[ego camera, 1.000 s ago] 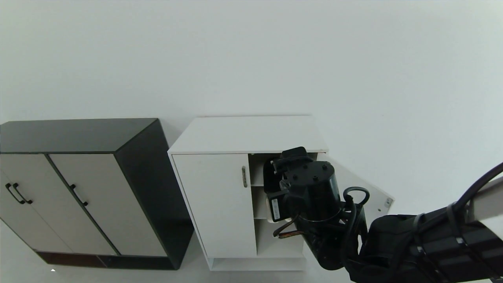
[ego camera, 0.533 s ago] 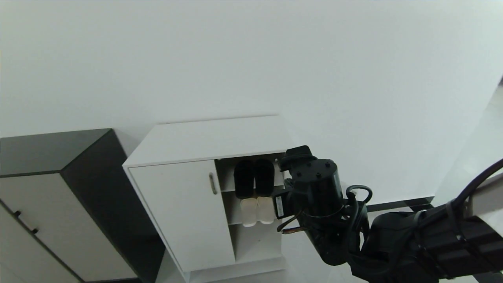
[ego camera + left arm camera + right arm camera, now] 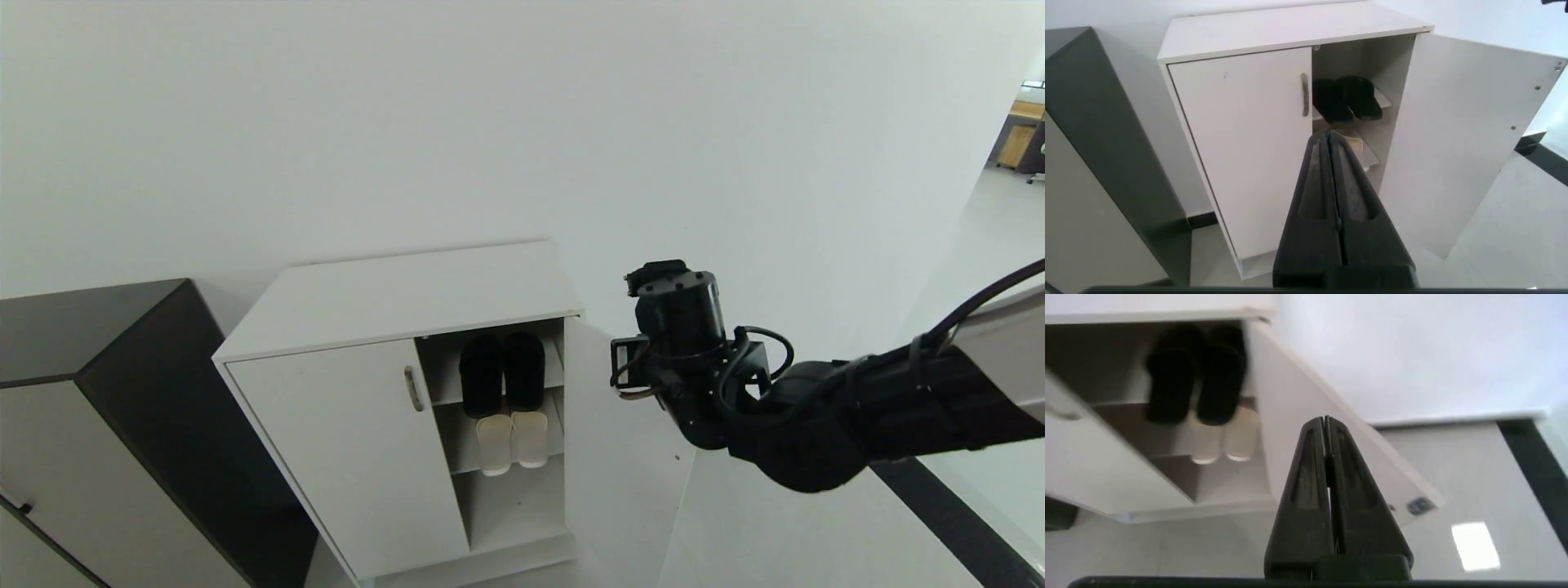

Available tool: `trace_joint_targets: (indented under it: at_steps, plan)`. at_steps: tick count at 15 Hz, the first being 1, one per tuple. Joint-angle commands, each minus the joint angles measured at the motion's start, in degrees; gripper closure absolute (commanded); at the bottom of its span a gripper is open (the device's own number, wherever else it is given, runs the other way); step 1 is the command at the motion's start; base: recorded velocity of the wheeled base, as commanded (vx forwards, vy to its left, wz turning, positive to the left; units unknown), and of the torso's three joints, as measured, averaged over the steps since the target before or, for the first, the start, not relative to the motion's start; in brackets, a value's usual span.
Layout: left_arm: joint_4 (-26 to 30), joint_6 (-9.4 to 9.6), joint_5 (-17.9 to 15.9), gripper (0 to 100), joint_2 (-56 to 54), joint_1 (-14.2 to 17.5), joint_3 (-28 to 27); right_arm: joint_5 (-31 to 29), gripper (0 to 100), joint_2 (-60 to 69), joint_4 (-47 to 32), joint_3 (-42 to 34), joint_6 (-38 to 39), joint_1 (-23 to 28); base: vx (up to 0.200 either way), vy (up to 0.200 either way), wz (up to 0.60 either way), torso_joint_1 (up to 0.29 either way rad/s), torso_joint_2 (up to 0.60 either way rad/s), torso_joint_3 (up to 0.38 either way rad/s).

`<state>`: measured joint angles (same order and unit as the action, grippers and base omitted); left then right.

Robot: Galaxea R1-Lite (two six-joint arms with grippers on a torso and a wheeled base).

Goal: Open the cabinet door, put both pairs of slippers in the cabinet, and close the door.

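Nearest: left gripper [image 3: 1328, 137] seen in front of white cabinet [image 3: 1282, 33], fingers clenched tip to tip, nothing grasped. right gripper [image 3: 1326, 425] seen near cabinet's open right door [image 3: 620, 457], fingers likewise clenched. left door [image 3: 343, 465] seen shut, handle [image 3: 413, 389] at its inner edge. black slippers [image 3: 502, 371] set on cabinet's top shelf [image 3: 553, 371]; white slippers [image 3: 512, 439] set on middle shelf [image 3: 457, 457], directly beneath. dark cabinet [image 3: 122, 359] seen just beside white cabinet's left side.
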<state>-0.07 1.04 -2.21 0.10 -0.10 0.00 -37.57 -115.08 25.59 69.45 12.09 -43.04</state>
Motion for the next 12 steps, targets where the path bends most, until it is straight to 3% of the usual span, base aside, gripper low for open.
trace_joint_targets:
  at_steps: [1, 5, 11, 12]
  plan:
    - [-0.01, -0.07, 0.01, 100, -0.01, 0.01, 0.0, 1.1, 100, -1.2, -9.42, 8.77, 6.01, 3.05, 0.0, 0.0, 0.0, 0.0, 0.0, 0.0]
    - [-0.01, 0.02, 0.01, 100, -0.01, 0.01, 0.0, 1.98, 100, -3.4, -12.67, 12.9, 7.33, 6.31, 0.0, 0.0, 0.0, 0.0, 0.0, 0.0]
    - [-0.01, 0.02, 0.01, 100, -0.01, 0.01, 0.0, 4.52, 100, -7.26, -8.63, 14.57, 7.42, 10.53, -0.2, 0.0, 0.0, 0.002, 0.0, -0.002]
    - [-0.01, 0.02, 0.01, 100, -0.01, 0.01, 0.0, 4.52, 100, -7.7, -8.27, 14.66, 7.42, 10.79, 0.0, 0.0, 0.0, 0.0, 0.0, 0.0]
